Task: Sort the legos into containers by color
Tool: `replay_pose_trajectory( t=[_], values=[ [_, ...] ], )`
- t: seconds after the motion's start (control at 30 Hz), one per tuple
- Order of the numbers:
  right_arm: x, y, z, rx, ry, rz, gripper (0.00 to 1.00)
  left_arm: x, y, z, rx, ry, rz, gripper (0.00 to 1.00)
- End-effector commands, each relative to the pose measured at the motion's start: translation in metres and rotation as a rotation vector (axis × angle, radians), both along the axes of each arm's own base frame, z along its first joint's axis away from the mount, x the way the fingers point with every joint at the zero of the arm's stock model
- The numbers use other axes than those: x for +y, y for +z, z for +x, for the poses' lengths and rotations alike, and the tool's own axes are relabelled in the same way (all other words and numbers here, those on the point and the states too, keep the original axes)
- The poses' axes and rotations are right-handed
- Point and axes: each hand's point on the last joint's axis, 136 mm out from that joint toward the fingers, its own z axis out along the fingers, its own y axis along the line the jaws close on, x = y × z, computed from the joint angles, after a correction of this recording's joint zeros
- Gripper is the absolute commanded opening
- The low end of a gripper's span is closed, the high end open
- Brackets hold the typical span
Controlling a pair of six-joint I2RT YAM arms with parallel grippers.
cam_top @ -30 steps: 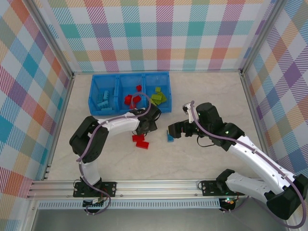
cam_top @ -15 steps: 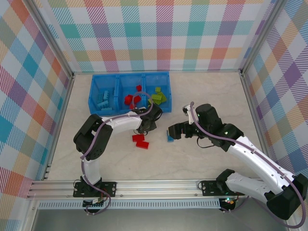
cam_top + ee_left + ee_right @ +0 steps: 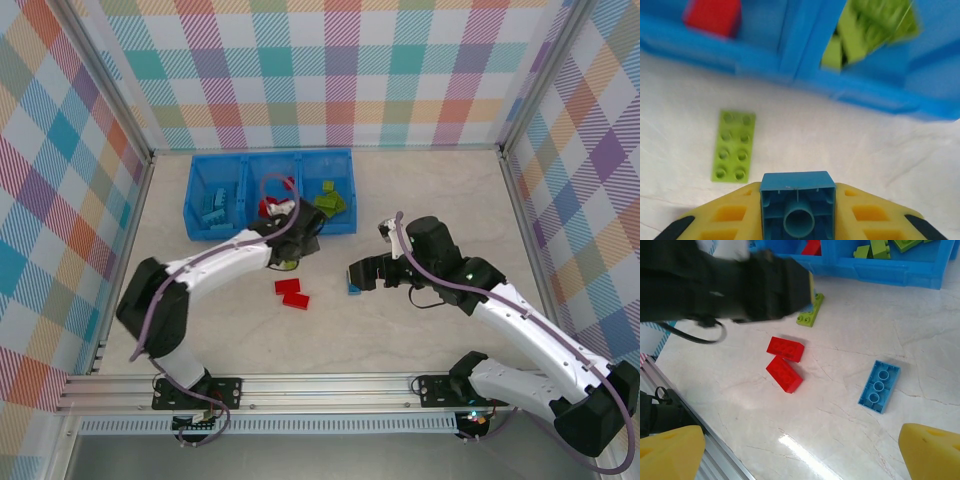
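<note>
Left gripper (image 3: 797, 192) pinches 1 blue lego (image 3: 798, 207); right gripper (image 3: 802, 452) hangs spread wide above the table (image 3: 840, 335).

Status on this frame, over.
Left gripper shut on blue brick, at tray front. Right gripper open, over loose blue plate. Two red bricks, green plate unsorted.

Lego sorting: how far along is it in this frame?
Sorted: the tray holds light blue bricks, red bricks and green bricks in separate compartments. In hand: the left gripper grips a blue brick. Left on the table: two red bricks, a green plate, and a blue plate near the open right gripper.
</note>
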Motion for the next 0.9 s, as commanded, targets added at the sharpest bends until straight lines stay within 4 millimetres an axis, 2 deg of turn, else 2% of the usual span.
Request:
replay_pose_trajectory(
  t=[0.0, 0.13, 0.2, 0.3, 0.37, 0.47, 0.53, 0.63, 0.77, 0.87],
  values=[
    [0.005, 0.003, -0.004, 0.013, 0.017, 0.039, 1.00, 0.059, 0.036, 0.027, -0.086, 0.119, 0.090, 0.28],
    [0.004, 0.005, -0.006, 0.016, 0.012, 0.052, 1.00, 0.126, 0.059, 0.064, -0.145, 0.286, 0.070, 0.28],
    [0.003, 0.007, -0.007, 0.014, 0.007, 0.060, 1.00, 0.160, 0.064, 0.081, -0.151, 0.377, 0.077, 0.27],
    [0.001, 0.007, -0.009, 0.016, -0.001, 0.067, 1.00, 0.203, 0.063, 0.100, -0.127, 0.501, 0.144, 0.28],
    [-0.001, 0.004, -0.009, 0.023, -0.014, 0.063, 1.00, 0.218, 0.053, 0.113, -0.095, 0.541, 0.148, 0.29],
    [-0.007, -0.004, -0.006, 0.062, -0.067, 0.022, 1.00, 0.228, 0.039, 0.133, -0.062, 0.561, 0.107, 0.36],
    [-0.008, -0.009, -0.006, 0.096, -0.072, -0.005, 1.00, 0.228, 0.035, 0.144, -0.053, 0.544, 0.087, 0.44],
    [-0.003, -0.012, -0.006, 0.133, -0.065, -0.008, 1.00, 0.228, 0.038, 0.153, -0.051, 0.528, 0.077, 0.50],
    [0.007, -0.010, -0.006, 0.156, -0.057, 0.019, 1.00, 0.228, 0.055, 0.148, -0.076, 0.509, 0.066, 0.54],
    [0.016, -0.014, -0.005, 0.172, -0.048, 0.018, 1.00, 0.217, 0.077, 0.133, -0.111, 0.451, 0.002, 0.53]
  ],
)
